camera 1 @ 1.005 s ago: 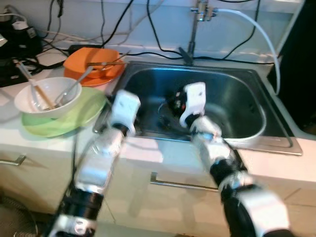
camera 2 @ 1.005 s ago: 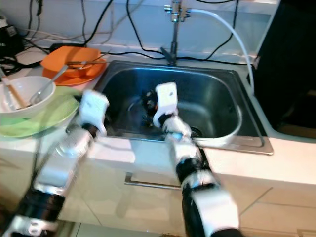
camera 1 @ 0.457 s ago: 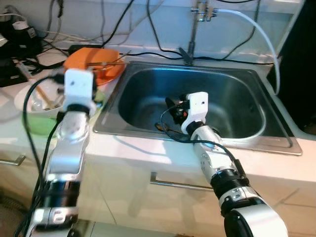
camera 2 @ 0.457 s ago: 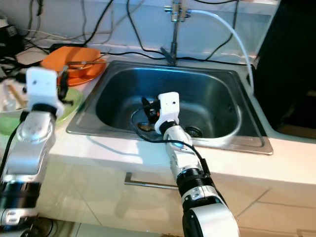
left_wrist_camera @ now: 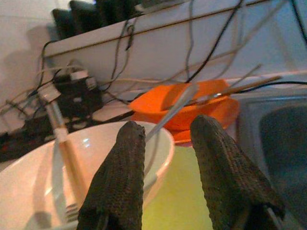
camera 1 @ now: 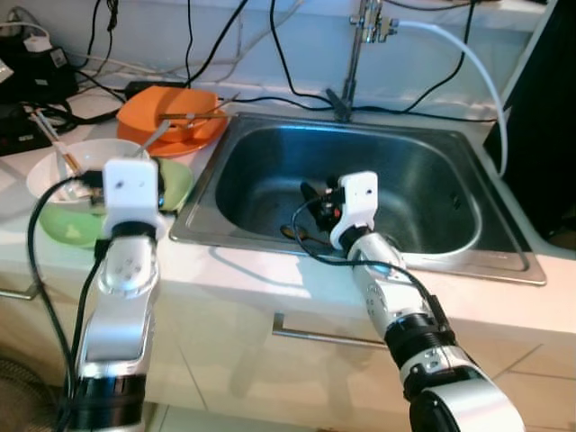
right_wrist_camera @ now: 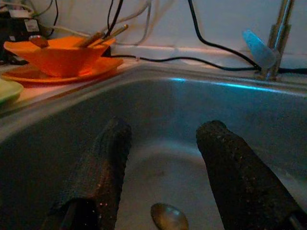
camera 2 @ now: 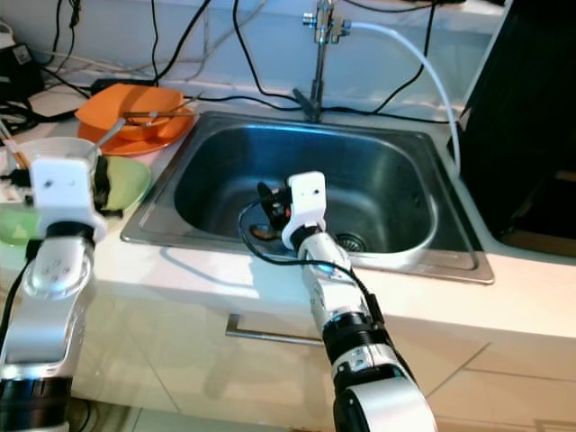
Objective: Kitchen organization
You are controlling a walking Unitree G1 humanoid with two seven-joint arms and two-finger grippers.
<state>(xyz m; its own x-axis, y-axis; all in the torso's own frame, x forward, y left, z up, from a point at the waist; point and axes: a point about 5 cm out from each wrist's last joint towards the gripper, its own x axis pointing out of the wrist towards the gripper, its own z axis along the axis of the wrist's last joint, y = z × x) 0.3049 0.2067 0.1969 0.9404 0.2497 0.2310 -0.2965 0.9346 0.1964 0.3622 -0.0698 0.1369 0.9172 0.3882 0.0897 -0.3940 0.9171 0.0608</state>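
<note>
**Spoon in the sink basin, right arm closest**

Spoon (right_wrist_camera: 169, 216) is what I take to be next, and it lies on the bottom of the steel sink (camera 1: 270, 144), the biggest thing before me, set into the pale counter (camera 1: 270, 270) under the faucet (camera 1: 355, 54). My right gripper (right_wrist_camera: 165, 167) hangs inside the basin with its fingers spread wide and nothing between them. The spoon's bowl sits just beyond and below the gap, a little away from the drain. Its handle I cannot trace, so I cannot tell its long axis for sure. I judge the right arm far the nearer one: a short dip forward and down should bring the fingers astride it.

On the counter at my left stands the white bowl (camera 1: 67, 166) holding chopsticks and cutlery, resting on the green plate (camera 1: 175, 184). Behind them is the orange bowl (camera 1: 171, 112) on its orange plate. My left gripper (left_wrist_camera: 165, 143) hovers by the white bowl's rim, fingers apart and empty, well away from the spoon.
</note>
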